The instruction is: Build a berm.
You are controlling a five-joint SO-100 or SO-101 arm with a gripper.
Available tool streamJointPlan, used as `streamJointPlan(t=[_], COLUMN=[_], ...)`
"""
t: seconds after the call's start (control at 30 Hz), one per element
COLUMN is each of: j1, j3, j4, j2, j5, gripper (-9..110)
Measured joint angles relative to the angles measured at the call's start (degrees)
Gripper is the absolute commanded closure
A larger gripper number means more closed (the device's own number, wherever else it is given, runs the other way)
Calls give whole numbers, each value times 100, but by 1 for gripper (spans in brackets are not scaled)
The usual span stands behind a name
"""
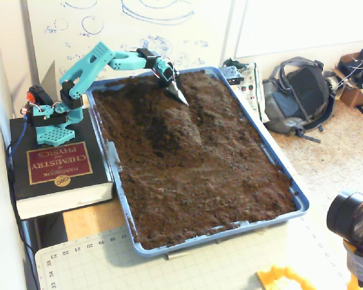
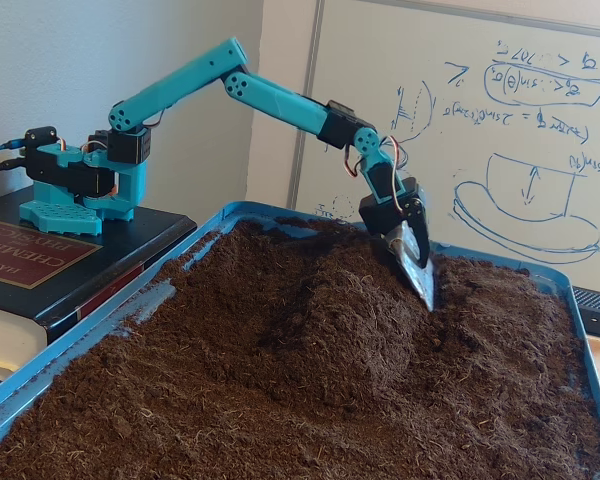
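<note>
Berm (image 1: 180, 124): centre-left of your tray (image 1: 297, 199), just below-left of the hand (image 1: 180, 96).
Hand: tip in soil; you cannot tell its opening.

One teal plastic robot arm (image 1: 103, 60) with one gripper (image 1: 180, 96) appears in both fixed views. One blue rectangular plastic tray (image 1: 290, 190) holds dark brown soil with one raised mound, the berm (image 1: 178, 124). One thick black-and-maroon hardcover book (image 1: 54, 169), left. One grey backpack (image 1: 296, 93), upper right. One whiteboard (image 2: 540, 130).
</note>
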Motion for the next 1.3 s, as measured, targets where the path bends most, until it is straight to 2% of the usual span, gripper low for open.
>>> streamJointPlan(t=[0.4, 0.8, 1.1, 1.3], j1=[0, 70, 809, 1450], j3=[1318, 1485, 1556, 1890], j4=[0, 97, 105, 281], j2=[1081, 2101, 3410, 3560], j5=[0, 0, -44, -642], gripper=[101, 101, 101, 101])
